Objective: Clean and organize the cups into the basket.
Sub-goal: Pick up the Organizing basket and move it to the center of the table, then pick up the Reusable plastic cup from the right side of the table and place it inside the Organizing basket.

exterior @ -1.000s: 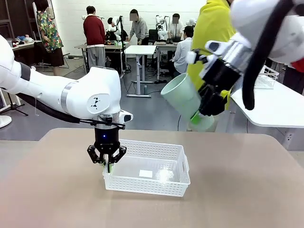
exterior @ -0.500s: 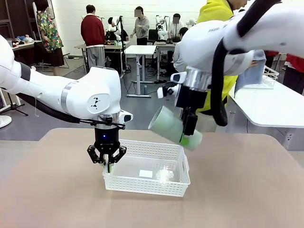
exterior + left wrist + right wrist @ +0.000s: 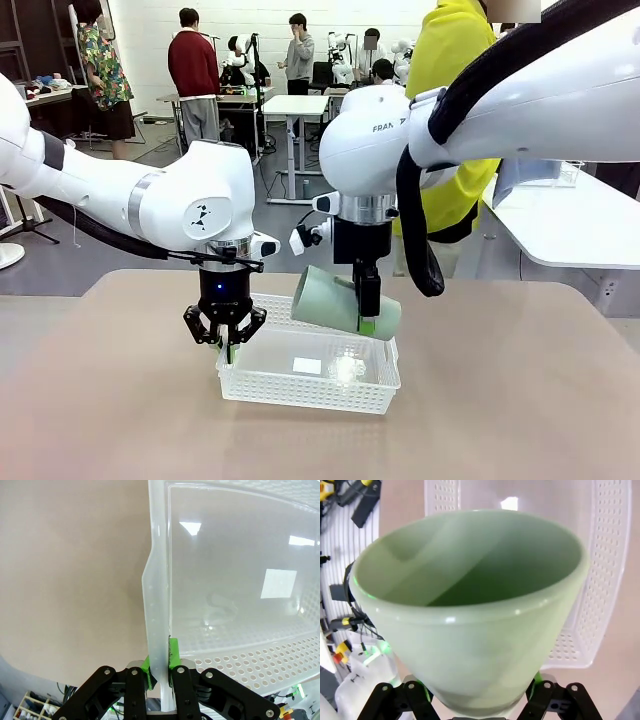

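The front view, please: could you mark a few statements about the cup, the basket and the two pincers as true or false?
1. The left pincer is shut on the rim of the basket. True.
2. The right pincer holds a brown cup. False: the cup is pale green.
3. The cup is held in the air above the basket. True.
4. The cup is upright. False: it lies nearly on its side, mouth toward the left pincer.
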`<state>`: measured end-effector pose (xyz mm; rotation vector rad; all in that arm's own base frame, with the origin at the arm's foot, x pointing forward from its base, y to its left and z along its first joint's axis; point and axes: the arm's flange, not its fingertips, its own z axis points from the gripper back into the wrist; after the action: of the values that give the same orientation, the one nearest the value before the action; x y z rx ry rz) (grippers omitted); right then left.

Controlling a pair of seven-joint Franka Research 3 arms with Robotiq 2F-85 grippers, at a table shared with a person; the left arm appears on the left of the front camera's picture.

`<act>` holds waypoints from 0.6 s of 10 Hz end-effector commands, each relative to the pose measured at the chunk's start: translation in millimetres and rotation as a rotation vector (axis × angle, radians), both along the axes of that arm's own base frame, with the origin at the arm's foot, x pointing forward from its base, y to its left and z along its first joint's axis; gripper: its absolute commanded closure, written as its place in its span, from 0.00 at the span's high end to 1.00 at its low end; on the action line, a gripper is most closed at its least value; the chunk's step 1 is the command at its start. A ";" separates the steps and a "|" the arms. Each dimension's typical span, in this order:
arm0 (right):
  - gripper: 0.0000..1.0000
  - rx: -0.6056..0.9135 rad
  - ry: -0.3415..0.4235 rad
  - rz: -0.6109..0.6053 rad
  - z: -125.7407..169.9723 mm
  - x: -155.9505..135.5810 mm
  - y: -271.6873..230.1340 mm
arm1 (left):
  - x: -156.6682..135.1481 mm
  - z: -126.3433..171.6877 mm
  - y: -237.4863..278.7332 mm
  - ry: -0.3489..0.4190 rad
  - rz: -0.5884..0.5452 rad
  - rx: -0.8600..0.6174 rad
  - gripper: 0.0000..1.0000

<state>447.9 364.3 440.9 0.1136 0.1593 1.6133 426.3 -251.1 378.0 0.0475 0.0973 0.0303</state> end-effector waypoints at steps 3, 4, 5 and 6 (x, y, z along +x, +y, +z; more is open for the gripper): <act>0.81 0.011 0.015 -0.010 1.1 0.3 -2.1 | 0.1 0.5 -0.4 -0.005 -0.003 0.002 0.00; 0.81 0.011 0.015 -0.010 1.1 0.3 -2.1 | 0.1 0.5 -0.4 -0.005 -0.003 0.002 0.00; 0.81 0.011 0.015 -0.010 1.1 0.3 -2.1 | 0.1 0.5 -0.4 -0.005 -0.003 0.002 0.00; 0.81 0.011 0.015 -0.010 1.1 0.3 -2.1 | 0.1 0.5 -0.4 -0.005 -0.003 0.002 0.00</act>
<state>448.6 363.2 440.8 0.1183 0.1606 1.6095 426.2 -251.1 378.0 0.0476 0.0973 0.0303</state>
